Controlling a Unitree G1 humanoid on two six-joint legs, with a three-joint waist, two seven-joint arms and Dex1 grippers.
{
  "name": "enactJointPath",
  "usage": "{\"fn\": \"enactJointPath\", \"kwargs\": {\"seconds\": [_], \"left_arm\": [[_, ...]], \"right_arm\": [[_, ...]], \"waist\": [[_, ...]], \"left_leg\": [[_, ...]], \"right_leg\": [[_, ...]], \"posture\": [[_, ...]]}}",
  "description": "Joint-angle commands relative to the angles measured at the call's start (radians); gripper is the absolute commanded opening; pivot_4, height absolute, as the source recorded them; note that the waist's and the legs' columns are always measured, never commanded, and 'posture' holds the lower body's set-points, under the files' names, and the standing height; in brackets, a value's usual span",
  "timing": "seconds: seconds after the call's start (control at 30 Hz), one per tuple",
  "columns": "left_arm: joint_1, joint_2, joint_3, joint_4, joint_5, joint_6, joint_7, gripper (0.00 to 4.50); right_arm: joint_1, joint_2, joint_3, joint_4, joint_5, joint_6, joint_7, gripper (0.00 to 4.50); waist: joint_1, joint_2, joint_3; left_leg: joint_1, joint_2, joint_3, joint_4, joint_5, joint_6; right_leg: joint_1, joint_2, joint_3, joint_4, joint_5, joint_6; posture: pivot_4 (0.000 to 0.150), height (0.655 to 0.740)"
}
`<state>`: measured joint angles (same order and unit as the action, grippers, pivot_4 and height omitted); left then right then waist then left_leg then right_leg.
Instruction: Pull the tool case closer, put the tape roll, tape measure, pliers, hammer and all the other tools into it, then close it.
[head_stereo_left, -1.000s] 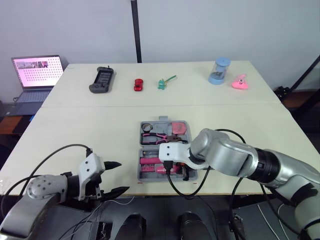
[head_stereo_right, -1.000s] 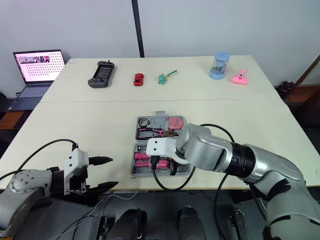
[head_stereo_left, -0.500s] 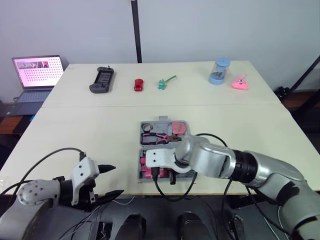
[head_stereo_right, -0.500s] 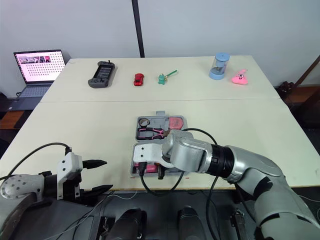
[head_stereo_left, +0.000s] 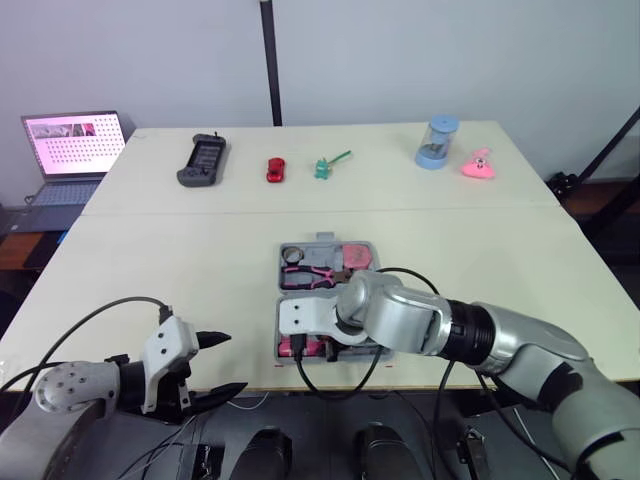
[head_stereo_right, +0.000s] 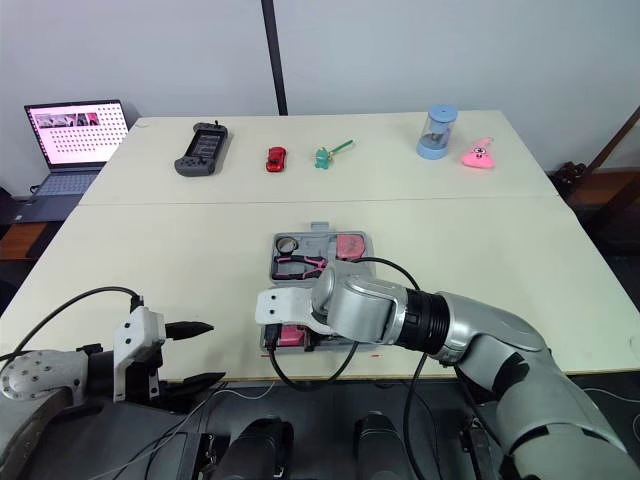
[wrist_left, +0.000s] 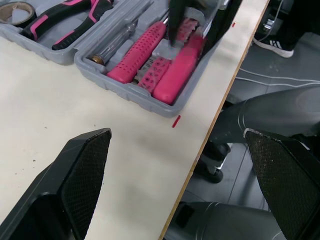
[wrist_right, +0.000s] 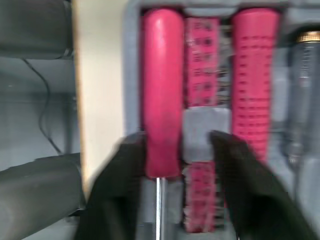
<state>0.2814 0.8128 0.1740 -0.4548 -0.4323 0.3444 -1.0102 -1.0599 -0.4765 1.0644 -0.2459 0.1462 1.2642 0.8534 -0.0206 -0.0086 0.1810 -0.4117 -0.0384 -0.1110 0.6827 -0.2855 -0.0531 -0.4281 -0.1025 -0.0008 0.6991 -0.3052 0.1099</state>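
Right hand (wrist_right: 177, 143) slid left, open over tool case (wrist_left: 131, 91).

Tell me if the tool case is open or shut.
Open: the tool case lies spread flat, pliers in one half, pink-handled tools in the other.

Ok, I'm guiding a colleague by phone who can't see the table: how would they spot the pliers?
On the cream table, find the open grey tool case near the front edge. In its far half lie the pliers, beside the tape roll and pink tape measure: the only tool with two pink-and-black handles.
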Motion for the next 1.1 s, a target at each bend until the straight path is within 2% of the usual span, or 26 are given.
{"fn": "enactJointPath", "kwargs": {"seconds": [0.03, 0.17, 0.23, 0.3, 0.4, 0.47, 0.5, 0.53, 0.6, 0.87, 1.1], "left_arm": [[-0.008, 0.007, 0.016, -0.020, -0.005, -0.004, 0.004, 4.50], [-0.030, 0.007, 0.005, -0.006, -0.004, -0.005, 0.005, 4.50], [-0.051, 0.004, -0.005, 0.004, -0.004, -0.006, 0.004, 4.50], [-0.082, -0.008, -0.014, 0.016, -0.020, 0.003, 0.002, 4.50], [-0.123, -0.028, -0.011, 0.016, -0.071, 0.038, 0.004, 4.50], [-0.151, -0.034, -0.016, 0.019, -0.083, 0.054, 0.006, 4.50], [-0.163, -0.031, -0.024, 0.026, -0.076, 0.052, -0.001, 4.50], [-0.173, -0.028, -0.030, 0.035, -0.070, 0.049, -0.006, 4.50], [-0.192, -0.022, -0.040, 0.050, -0.062, 0.045, -0.015, 4.50], [-0.245, -0.003, -0.062, 0.093, -0.035, 0.040, -0.044, 4.50], [-0.291, 0.020, -0.069, 0.149, -0.008, 0.026, -0.063, 4.50]], "right_arm": [[-0.029, -0.017, -0.021, -0.035, 0.002, -0.005, 0.022, 2.35], [-0.022, -0.082, -0.138, -0.084, 0.042, -0.030, 0.064, 2.35], [0.023, -0.119, -0.246, -0.102, 0.073, -0.078, 0.078, 2.35], [0.139, -0.131, -0.426, -0.093, 0.117, -0.217, 0.066, 2.35], [0.241, -0.261, -0.440, -0.073, 0.010, -0.531, 0.109, 2.35], [0.316, -0.263, -0.493, -0.087, 0.066, -0.601, 0.158, 1.82], [0.356, -0.241, -0.538, -0.104, 0.143, -0.578, 0.186, 1.48], [0.390, -0.226, -0.567, -0.113, 0.194, -0.577, 0.214, 1.03], [0.445, -0.214, -0.578, -0.103, 0.182, -0.656, 0.232, 0.08], [0.573, -0.159, -0.550, 0.062, 0.048, -0.903, 0.221, 0.03], [0.573, -0.042, -0.578, 0.209, 0.037, -0.942, 0.210, 0.03]], "waist": [[0.000, 0.000, 0.000], [0.003, 0.000, 0.000], [0.003, 0.000, 0.000], [0.005, -0.001, 0.000], [0.009, -0.001, 0.000], [0.006, -0.002, 0.000], [0.002, -0.002, 0.000], [-0.004, -0.002, 0.000], [-0.013, -0.002, 0.000], [-0.014, -0.002, 0.000], [-0.018, -0.002, 0.000]], "left_leg": [[0.000, 0.000, 0.000, 0.000, 0.000, 0.000], [0.000, 0.000, 0.000, 0.000, 0.000, 0.000], [0.000, 0.000, 0.000, 0.000, 0.000, 0.000], [0.000, 0.000, 0.000, 0.000, 0.000, 0.000], [0.000, -0.001, 0.000, 0.000, 0.000, 0.000], [0.000, -0.002, 0.001, 0.001, 0.000, 0.000], [0.000, -0.002, 0.001, 0.001, 0.000, 0.000], [0.000, -0.001, 0.001, 0.001, 0.000, 0.000], [0.001, 0.001, 0.001, 0.000, 0.000, 0.000], [0.001, 0.001, -0.001, 0.000, 0.000, 0.000], [0.001, 0.001, -0.001, 0.000, 0.000, 0.000]], "right_leg": [[0.000, 0.000, 0.000, 0.000, 0.000, 0.000], [0.000, 0.000, 0.000, 0.000, 0.000, 0.000], [0.000, 0.000, 0.000, 0.000, 0.000, 0.000], [0.001, 0.000, -0.001, 0.000, 0.000, 0.000], [0.002, 0.000, -0.002, -0.001, 0.000, 0.001], [0.003, -0.001, -0.002, -0.001, 0.000, 0.001], [0.003, 0.000, -0.002, -0.001, 0.000, 0.001], [0.003, 0.000, -0.002, -0.001, 0.000, 0.001], [0.002, 0.004, -0.001, 0.000, 0.000, 0.000], [0.003, 0.004, -0.001, 0.000, 0.000, -0.001], [0.003, 0.004, -0.001, 0.000, 0.000, -0.001]], "posture": [[0.150, 0.6741], [0.150, 0.6741], [0.150, 0.6741], [0.150, 0.6741], [0.150, 0.6741], [0.150, 0.6741], [0.150, 0.6741], [0.150, 0.6741], [0.150, 0.6741], [0.150, 0.6741], [0.150, 0.6741]]}}
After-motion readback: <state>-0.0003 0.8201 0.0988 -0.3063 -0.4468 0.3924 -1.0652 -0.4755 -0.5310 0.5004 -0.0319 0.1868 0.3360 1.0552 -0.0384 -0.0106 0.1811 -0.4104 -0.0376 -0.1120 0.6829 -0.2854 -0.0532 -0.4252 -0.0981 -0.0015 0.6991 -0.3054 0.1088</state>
